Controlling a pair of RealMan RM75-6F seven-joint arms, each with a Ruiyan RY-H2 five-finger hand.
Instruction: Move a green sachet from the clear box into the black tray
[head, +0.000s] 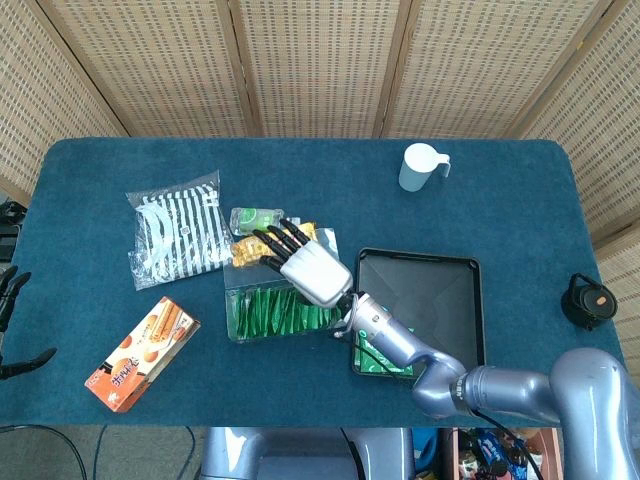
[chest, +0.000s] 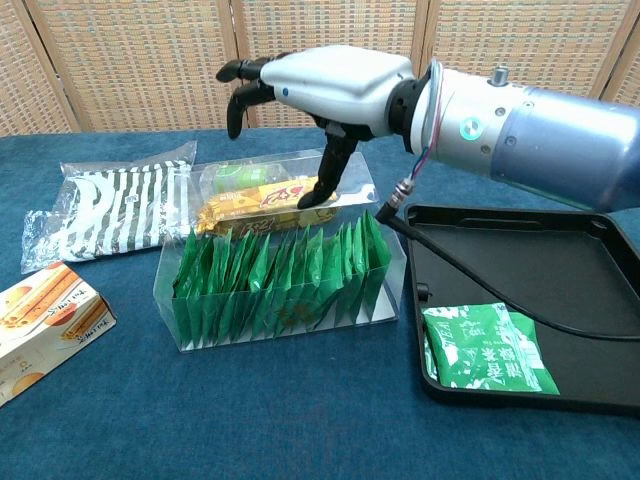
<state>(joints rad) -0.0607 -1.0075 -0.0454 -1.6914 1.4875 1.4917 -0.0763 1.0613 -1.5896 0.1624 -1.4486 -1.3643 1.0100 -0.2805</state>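
Green sachets (chest: 280, 280) stand packed on edge in a tight row along the near side of the clear box (chest: 180, 300), which sits mid-surface just left of the black tray (chest: 590, 245). At least two green sachets lie overlapped in the tray's near left corner. Behind the row, inside the box, a yellow snack bar (chest: 262, 203) rests across the top, with a small green packet (chest: 237, 177) at the far end.

Only the right hand (chest: 320, 85) shows in full; the left hand's fingers show at the left edge of the head view. The right hand hovers above the far half of the box, palm down, holding nothing, its fingers (head: 275, 240) spread and curled downward, the thumb pointing down toward the snack bar's right end. In the chest view the thumb tip looks close to the bar; whether it touches is unclear.

Judging from this, the hand sits over the bar rather than over the sachet row, so a straight descent would likely land on the wrong item or knock the bar into the sachets. The row is tightly packed, so fingers closing there could pinch two or three at once, or drag neighbours out. The box looks light and thin-walled; a finger catching its rim could tilt or shove it toward the striped bag (chest: 110, 210) at the left or against the tray. The biscuit carton (chest: 40, 320) at the near left and the white mug (head: 420, 166) at the far side are well apart from the work.
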